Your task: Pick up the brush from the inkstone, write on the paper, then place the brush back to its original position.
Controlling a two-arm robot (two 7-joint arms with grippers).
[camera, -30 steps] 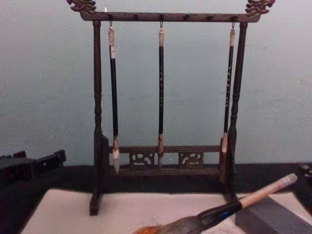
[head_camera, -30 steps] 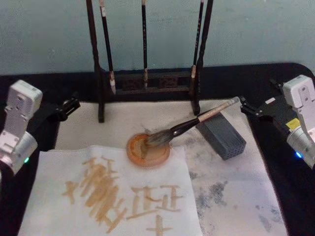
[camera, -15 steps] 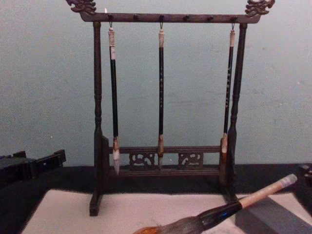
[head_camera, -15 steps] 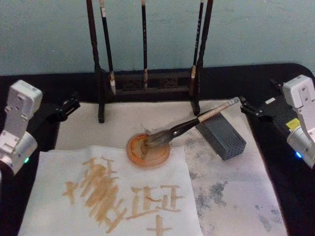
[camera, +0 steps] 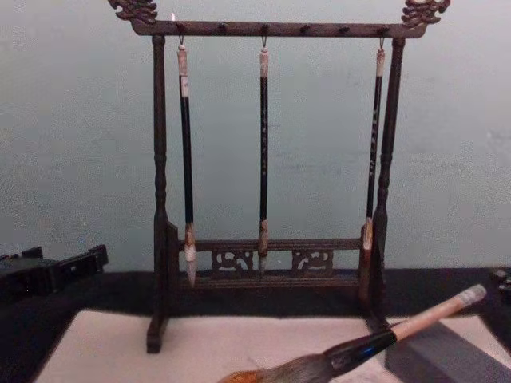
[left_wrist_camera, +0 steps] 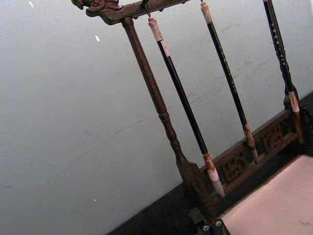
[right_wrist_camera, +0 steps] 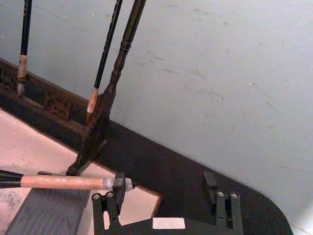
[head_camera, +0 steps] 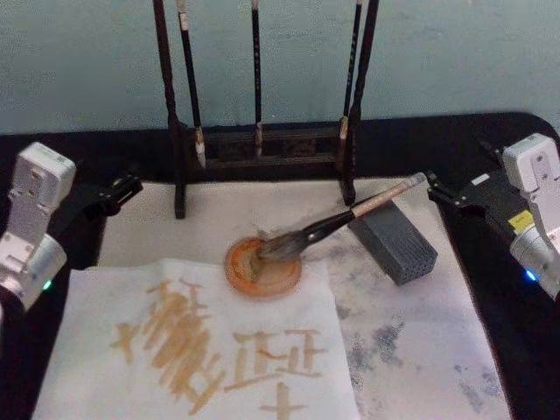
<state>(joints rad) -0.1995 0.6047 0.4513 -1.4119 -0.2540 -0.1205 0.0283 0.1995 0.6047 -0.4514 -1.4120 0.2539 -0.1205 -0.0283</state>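
The brush (head_camera: 337,223) lies with its bristles on the inkstone (head_camera: 238,273) and its handle on the block (head_camera: 398,245). The right gripper (right_wrist_camera: 164,200) stands open just beside the handle end. Advance along the handle, centre it between the jaws, then close. The left gripper (head_camera: 118,191) is parked left of the paper (head_camera: 105,297).

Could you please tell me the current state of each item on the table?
Brush: lying, bristles on inkstone, handle propped on grey block.
Inkstone: holds the bristles.
Paper: flat, marked with tan strokes.
Three thin brushes: hanging on rack.
Right gripper: open, empty, beside the brush's handle end.
Left gripper: parked left of the rack.
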